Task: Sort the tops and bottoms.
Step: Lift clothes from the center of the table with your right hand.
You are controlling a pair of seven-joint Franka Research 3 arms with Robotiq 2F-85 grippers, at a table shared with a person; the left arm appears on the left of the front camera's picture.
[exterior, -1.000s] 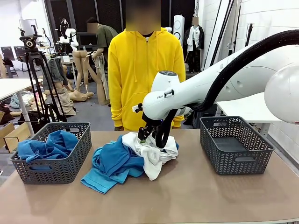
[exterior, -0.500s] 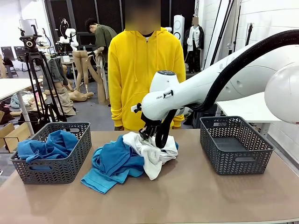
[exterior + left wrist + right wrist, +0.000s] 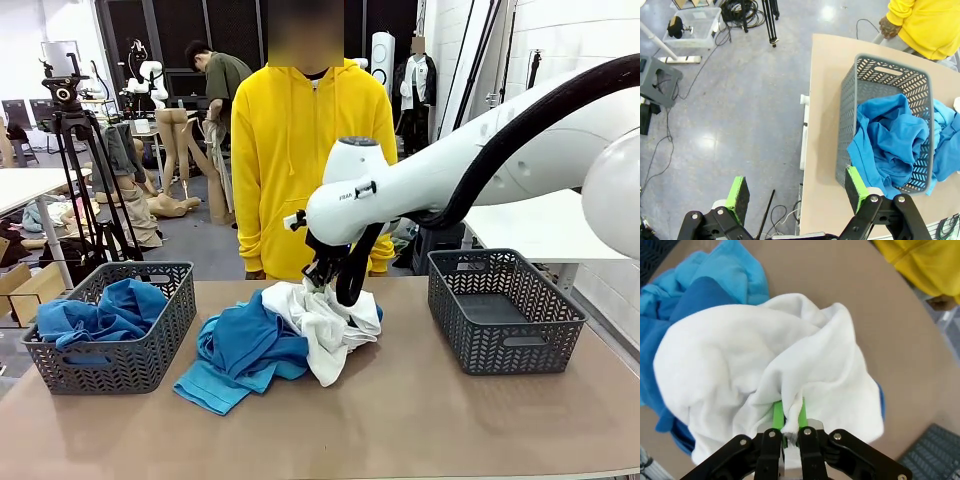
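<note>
Glossy grey floor (image 3: 715, 125) — loose cables (image 3: 742, 12), black tripod (image 3: 64, 95), white wall (image 3: 570, 40), white side table (image 3: 530, 232)

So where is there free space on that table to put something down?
Bare tabletop runs along the near edge, and between the white garment and the right basket, which is empty. Crowded: the middle clothes pile and the left basket, full of blue garments.

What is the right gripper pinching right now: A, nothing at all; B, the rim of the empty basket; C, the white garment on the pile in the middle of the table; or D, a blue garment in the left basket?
C: in the right wrist view the right gripper is shut, its green pads pinching a fold of the white garment.
</note>
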